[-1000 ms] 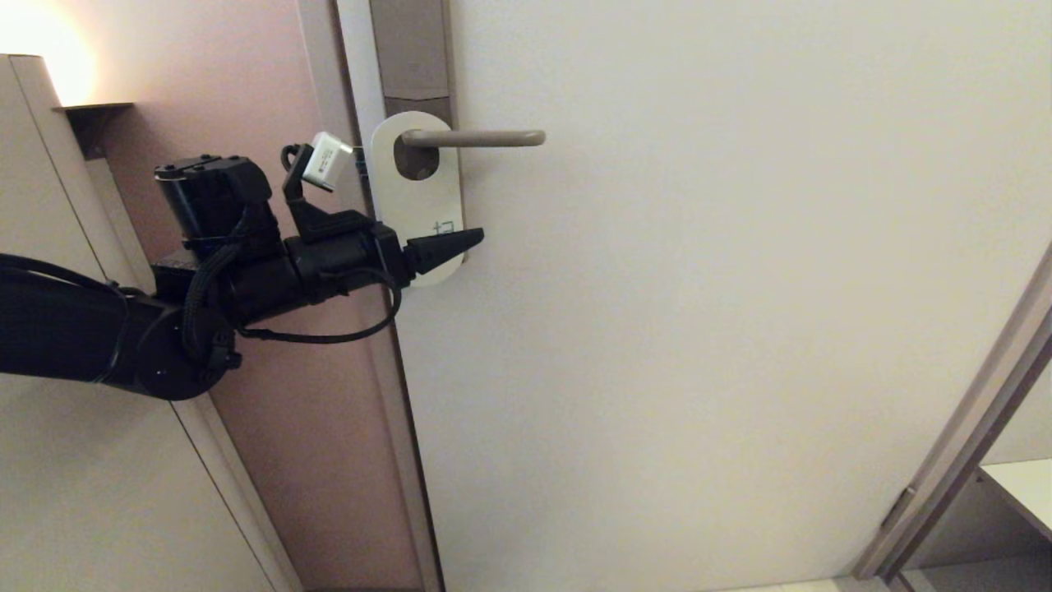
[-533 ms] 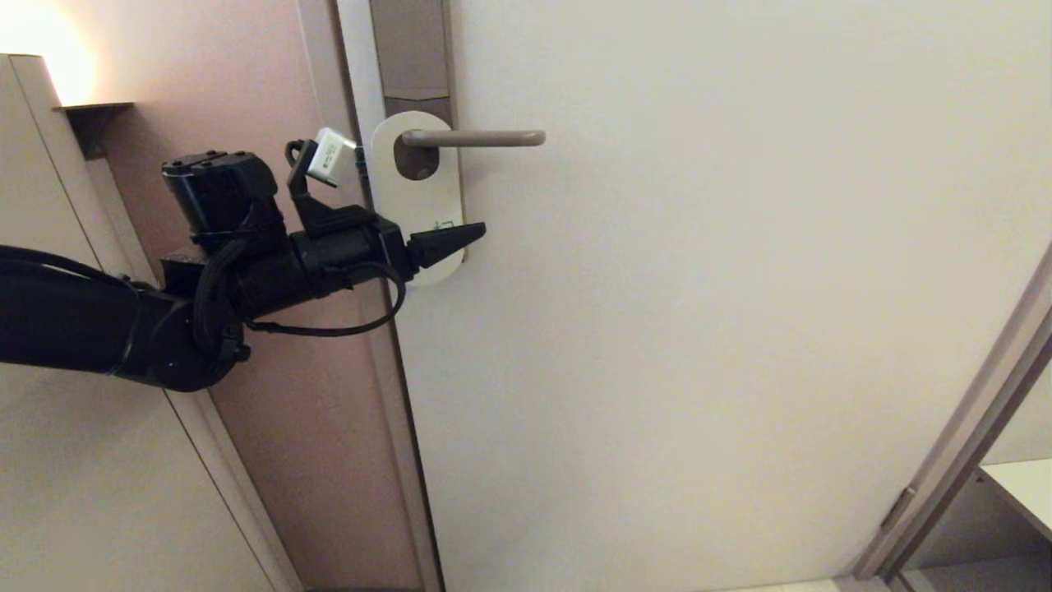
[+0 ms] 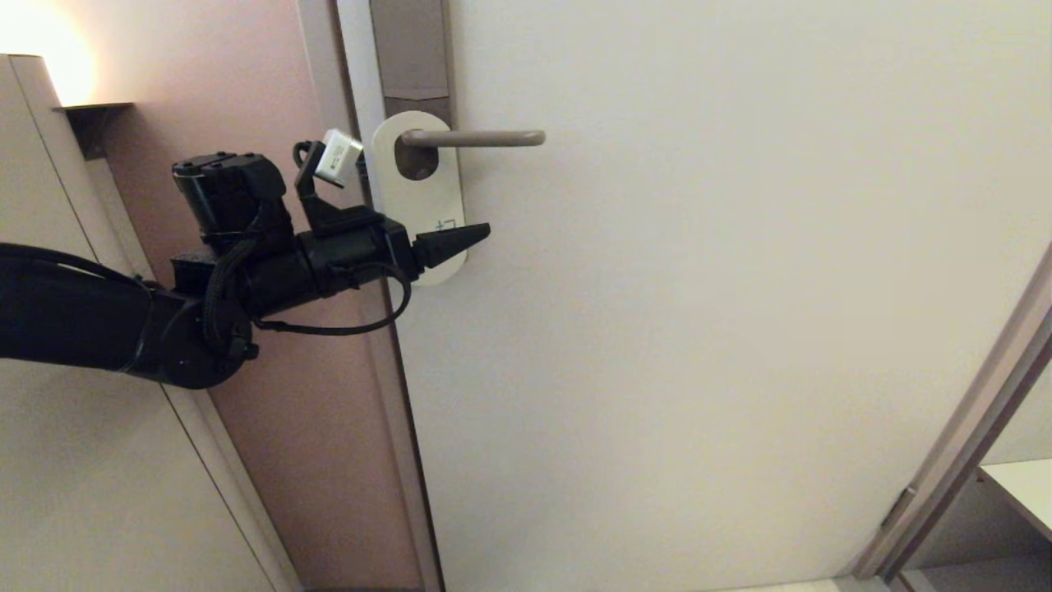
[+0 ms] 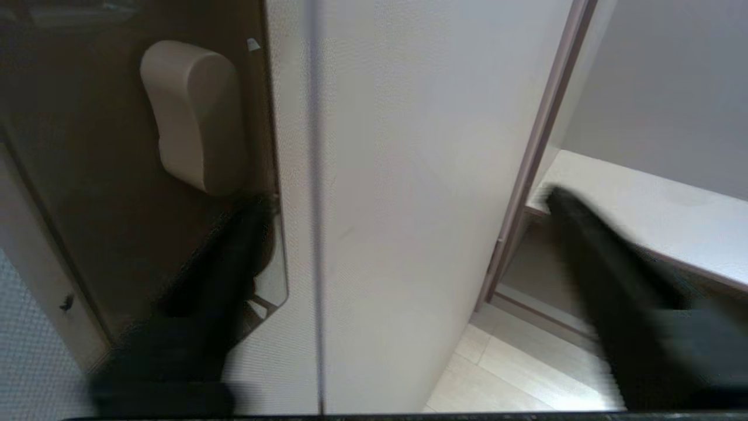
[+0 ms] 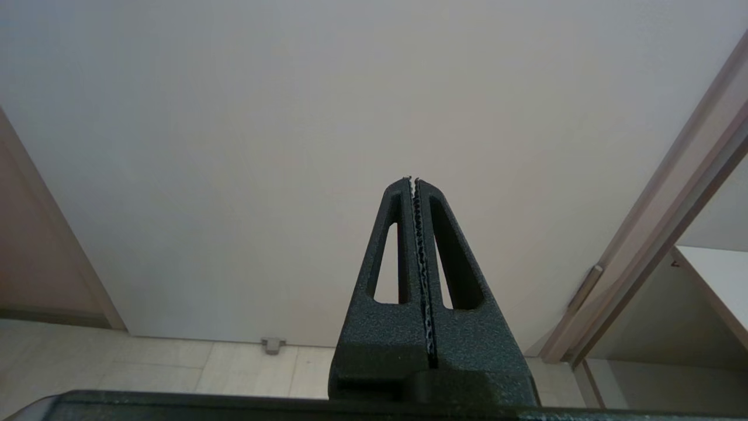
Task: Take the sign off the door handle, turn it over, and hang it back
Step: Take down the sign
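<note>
left tool [image 3: 460, 238] spread wide at upper left of frame, has crept up and right along the lower end of the sign [image 3: 419, 197], which hangs white-side out on the door handle [image 3: 477, 138]; looks like pre-grasp, sign not yet taken; right tool [image 5: 415, 187] pressed together, idle.

Warm corner lamp glow [image 3: 37, 49], soft blur

Matte black left arm [image 3: 123, 321], looped cable [image 3: 345, 329], pointed black tool [image 3: 452, 240]
</note>
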Available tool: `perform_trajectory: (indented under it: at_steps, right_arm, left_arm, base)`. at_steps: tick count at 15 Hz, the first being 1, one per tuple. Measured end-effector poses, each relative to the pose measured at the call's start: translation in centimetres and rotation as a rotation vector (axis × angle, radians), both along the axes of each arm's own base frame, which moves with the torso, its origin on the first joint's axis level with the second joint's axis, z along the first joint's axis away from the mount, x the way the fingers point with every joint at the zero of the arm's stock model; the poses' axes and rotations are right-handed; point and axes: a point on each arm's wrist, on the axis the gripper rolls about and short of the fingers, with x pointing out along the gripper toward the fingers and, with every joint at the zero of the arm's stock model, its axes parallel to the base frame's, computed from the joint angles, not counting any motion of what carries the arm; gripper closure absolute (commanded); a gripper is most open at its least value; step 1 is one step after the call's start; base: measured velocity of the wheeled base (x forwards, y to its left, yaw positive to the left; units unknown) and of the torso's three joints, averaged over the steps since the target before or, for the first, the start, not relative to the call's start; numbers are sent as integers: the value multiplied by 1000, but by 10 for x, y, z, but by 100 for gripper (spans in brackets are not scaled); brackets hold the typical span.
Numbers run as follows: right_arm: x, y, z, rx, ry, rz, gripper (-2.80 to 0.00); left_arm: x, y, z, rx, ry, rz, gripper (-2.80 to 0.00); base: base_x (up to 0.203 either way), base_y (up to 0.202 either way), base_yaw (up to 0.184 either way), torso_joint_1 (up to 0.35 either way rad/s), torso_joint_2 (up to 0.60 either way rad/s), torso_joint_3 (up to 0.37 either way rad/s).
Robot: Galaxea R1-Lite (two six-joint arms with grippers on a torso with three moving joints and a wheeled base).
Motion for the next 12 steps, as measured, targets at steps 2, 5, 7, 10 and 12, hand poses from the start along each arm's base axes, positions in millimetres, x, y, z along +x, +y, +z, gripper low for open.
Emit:
perform_trajectory:
  at_steps: [2, 5, 7, 10, 12]
  right_arm:
    - [0, 0, 0, -1, 0, 0, 0]
    - [0, 0, 0, -1, 0, 0, 0]
    - [0, 0, 0, 0, 0, 0, 0]
    - [0, 0, 0, -1, 0, 0, 0]
    - [0, 0, 0, -1, 0, 0, 0]
  left_arm:
    - [2, -2, 1, -4, -25, -5, 0]
    - [4, -3, 1, -9, -29, -5, 0]
    - [4, -3, 2, -10, -30, -2, 0]
    - [2, -3, 5, -10, -42, 5, 0]
    - [0, -1, 7, -11, -50, 12, 0]
  base:
    - [0, 0, 0, 0, 0, 0]
    - [0, 0, 0, 0, 0, 0]
    - [0, 0, 0, 0, 0, 0]
    - [0, 0, 0, 0, 0, 0]
    - [0, 0, 0, 0, 0, 0]
